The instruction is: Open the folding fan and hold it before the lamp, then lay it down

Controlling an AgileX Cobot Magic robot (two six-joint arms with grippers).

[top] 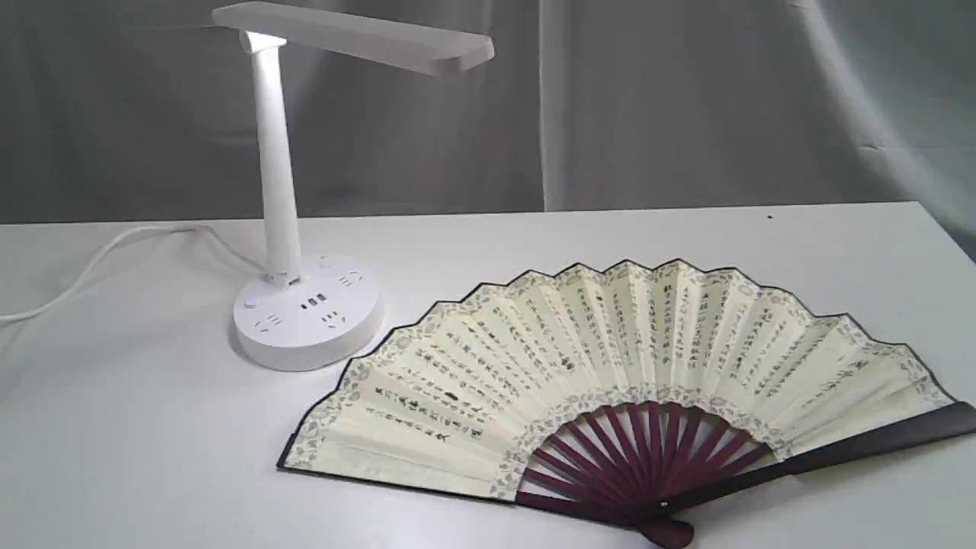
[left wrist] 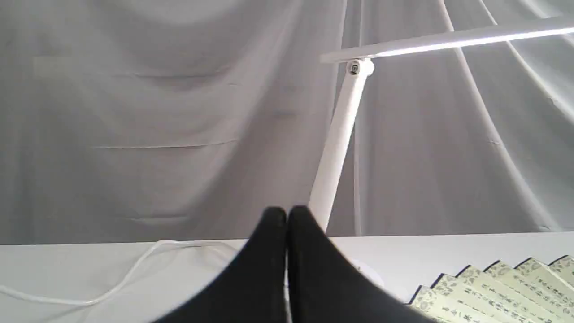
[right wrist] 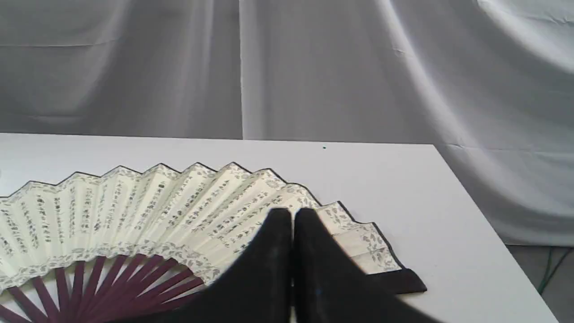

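Observation:
The folding fan point(top: 610, 366) lies fully spread and flat on the white table point(top: 130, 427), its cream leaf with black calligraphy facing up and its maroon ribs meeting at the pivot near the front edge. The lamp point(top: 293, 229) stands lit to the fan's left, its bar head pointing right. Neither gripper shows in the exterior view. In the left wrist view my left gripper point(left wrist: 286, 215) is shut and empty, with the lamp point(left wrist: 341, 134) beyond it and a corner of the fan point(left wrist: 502, 287) to one side. My right gripper point(right wrist: 292, 215) is shut and empty back in front of the fan point(right wrist: 134, 206).
The lamp's white cord point(top: 91, 267) trails off across the table to the left. A grey cloth backdrop point(top: 686, 99) hangs behind the table. The table's right edge point(right wrist: 484, 233) drops off close to the fan's dark guard.

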